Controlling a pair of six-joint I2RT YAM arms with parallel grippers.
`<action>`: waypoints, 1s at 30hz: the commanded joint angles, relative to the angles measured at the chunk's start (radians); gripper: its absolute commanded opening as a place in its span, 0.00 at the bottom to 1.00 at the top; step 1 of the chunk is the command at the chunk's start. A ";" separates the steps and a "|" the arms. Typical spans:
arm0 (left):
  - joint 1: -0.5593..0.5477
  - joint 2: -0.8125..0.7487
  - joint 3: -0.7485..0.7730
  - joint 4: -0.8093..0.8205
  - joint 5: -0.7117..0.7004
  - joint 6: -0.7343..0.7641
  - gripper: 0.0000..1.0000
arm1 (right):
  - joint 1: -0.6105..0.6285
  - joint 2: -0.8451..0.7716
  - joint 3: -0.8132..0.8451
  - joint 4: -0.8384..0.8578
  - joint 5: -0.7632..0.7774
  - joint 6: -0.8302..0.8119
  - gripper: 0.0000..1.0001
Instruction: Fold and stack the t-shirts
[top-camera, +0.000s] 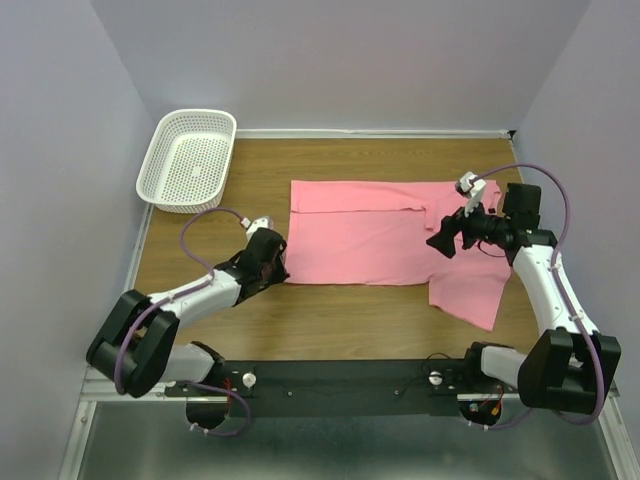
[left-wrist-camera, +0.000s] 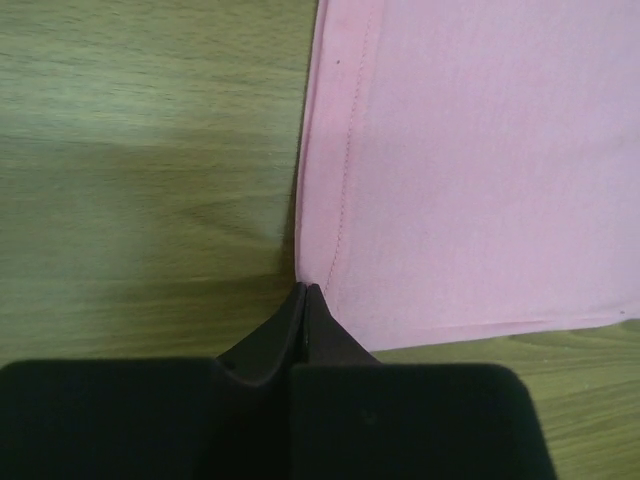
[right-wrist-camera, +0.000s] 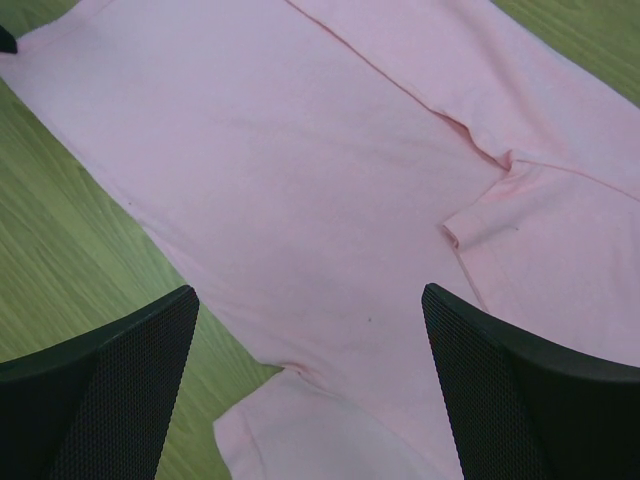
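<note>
The pink t-shirt (top-camera: 370, 240) lies flat on the brown wood worktop (top-camera: 330, 320), with pale walls (top-camera: 350, 60) around. The left tool (left-wrist-camera: 305, 292) pinches its near left corner. The right tool (right-wrist-camera: 308, 295) gapes wide above it.

The top camera looks down over the whole table (top-camera: 340, 320) from above its near edge. Both wrist cameras sit close above the t-shirt (top-camera: 360, 245), which all views share.
</note>
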 joint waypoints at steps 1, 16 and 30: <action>0.043 -0.112 -0.037 -0.077 -0.085 -0.036 0.00 | -0.005 -0.022 0.001 -0.020 0.034 0.009 1.00; 0.080 -0.485 -0.091 -0.118 0.043 -0.035 0.65 | -0.003 0.032 0.006 -0.675 0.124 -0.920 0.94; 0.082 -0.422 -0.200 -0.247 0.107 -0.309 0.61 | -0.005 -0.117 -0.175 -0.486 0.547 -0.901 0.86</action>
